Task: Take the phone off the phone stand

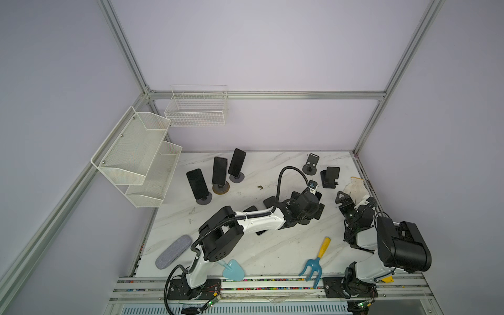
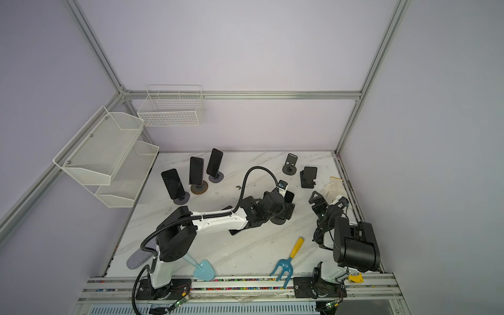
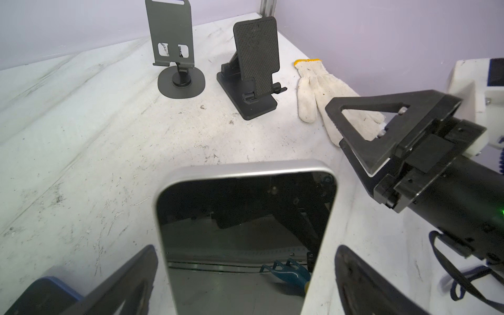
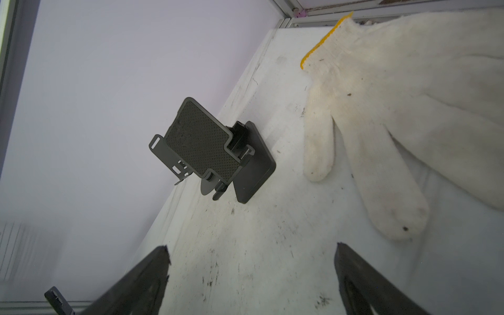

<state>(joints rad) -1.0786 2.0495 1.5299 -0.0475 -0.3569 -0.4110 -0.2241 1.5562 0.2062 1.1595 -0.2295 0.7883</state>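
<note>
We see plain lilac walls point(image 1: 272, 49) edged by aluminium rails point(image 1: 264, 95), a scuffed white marble table point(image 1: 272, 245), and a mesh shelf point(image 1: 131, 155) and a wire basket point(image 1: 195, 114) hung on the walls, evenly lit.

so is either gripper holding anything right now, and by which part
Nothing is held. The left gripper stands open astride the top of the silver-rimmed black phone, not clamped on it; the right gripper is open and empty.

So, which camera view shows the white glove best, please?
The right wrist view: the glove fills much of it, close up. The left wrist view shows it smaller; in both top views it is tiny.
</note>
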